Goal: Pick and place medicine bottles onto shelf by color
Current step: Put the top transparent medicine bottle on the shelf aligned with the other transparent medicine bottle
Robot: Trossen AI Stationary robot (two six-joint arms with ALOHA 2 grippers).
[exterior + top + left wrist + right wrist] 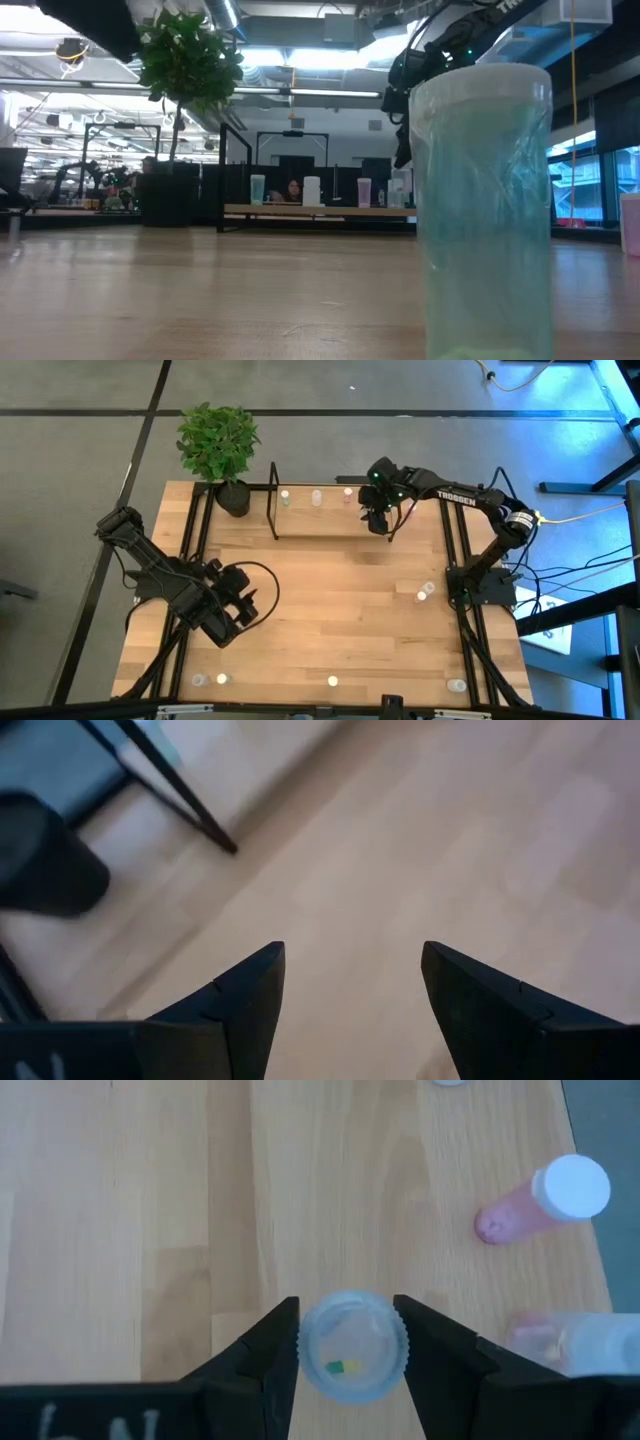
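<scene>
clear bottle (352, 1347) between right tool (347, 1342) fingers, over shelf (320, 520)

An open-plan lab or office: exposed ceiling ducts (300, 30) and strip lights, rows of workstations behind the desk (330, 610), a potted plant (218, 445), grey concrete floor (70, 460).

Smooth pale wood tabletop (120, 1200), translucent glossy plastic bottle (352, 1346), matt black gripper (347, 1342), thin black metal shelf frame (274, 500).
</scene>
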